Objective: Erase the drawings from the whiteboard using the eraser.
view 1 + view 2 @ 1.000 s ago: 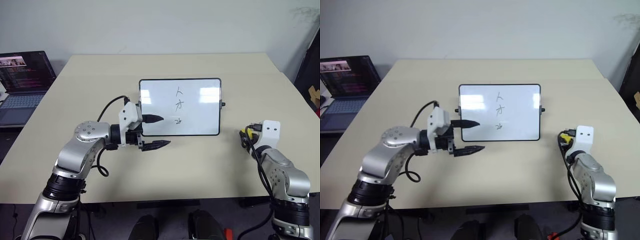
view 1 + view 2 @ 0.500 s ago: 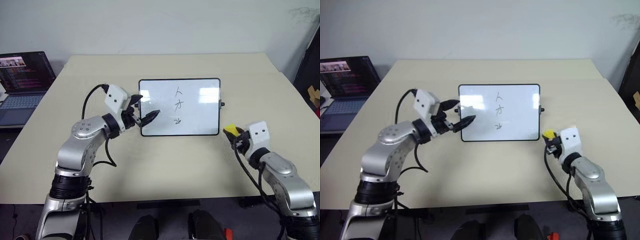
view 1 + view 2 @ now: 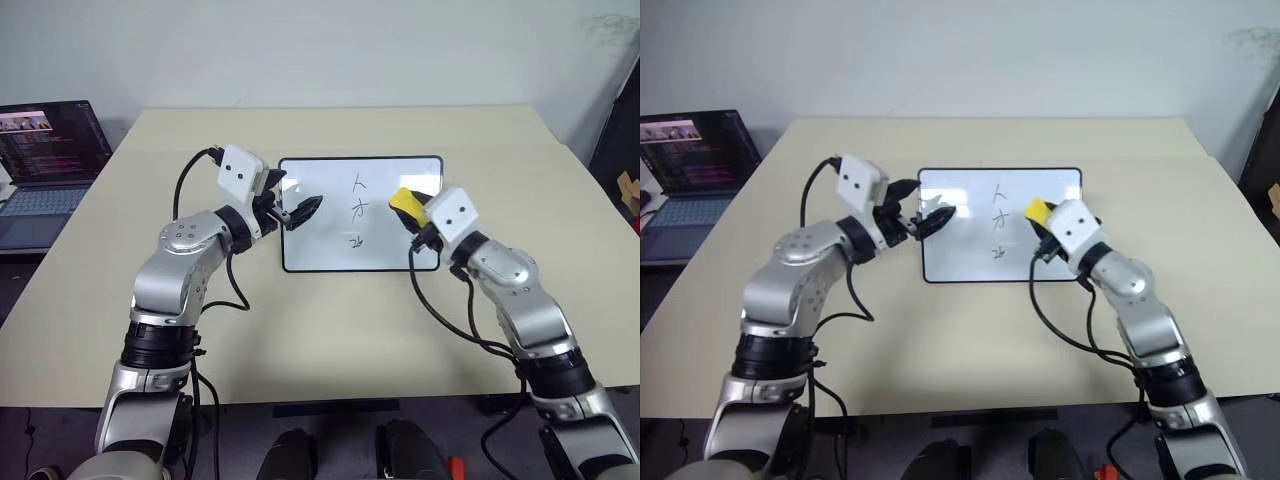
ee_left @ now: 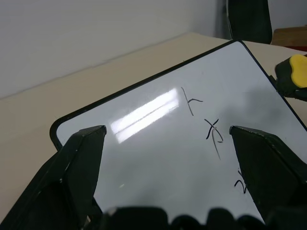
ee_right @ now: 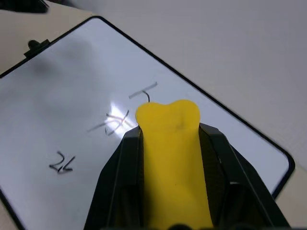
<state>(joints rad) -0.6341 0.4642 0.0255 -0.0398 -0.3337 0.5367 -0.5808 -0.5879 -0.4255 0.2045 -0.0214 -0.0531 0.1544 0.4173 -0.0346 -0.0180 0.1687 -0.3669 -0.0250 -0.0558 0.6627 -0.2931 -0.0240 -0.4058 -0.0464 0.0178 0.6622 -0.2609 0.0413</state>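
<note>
A beige worktop (image 3: 330, 330) is carrying the whiteboard (image 3: 320, 240) near its centre, with the drawings (image 3: 357, 210) sitting in a column on the board. The right gripper (image 3: 408, 208) is hovering over the board's right part, jaws clenched on the yellow eraser (image 3: 404, 203) just beside the drawings. The left gripper (image 3: 300, 211) is reaching over the board's left edge, jaws spread and grasping nothing.

Whiteboard (image 3: 340, 235) propped up on the table (image 3: 330, 330), about mid-table. Drawings (image 3: 357, 210) in a column on the board, down its middle. Left gripper (image 3: 303, 210) over the board's left part; right gripper (image 3: 412, 215) over its right part, clamping the eraser (image 3: 404, 203), just right of the drawings. Laptop (image 3: 45, 170) far left, beside the table.
</note>
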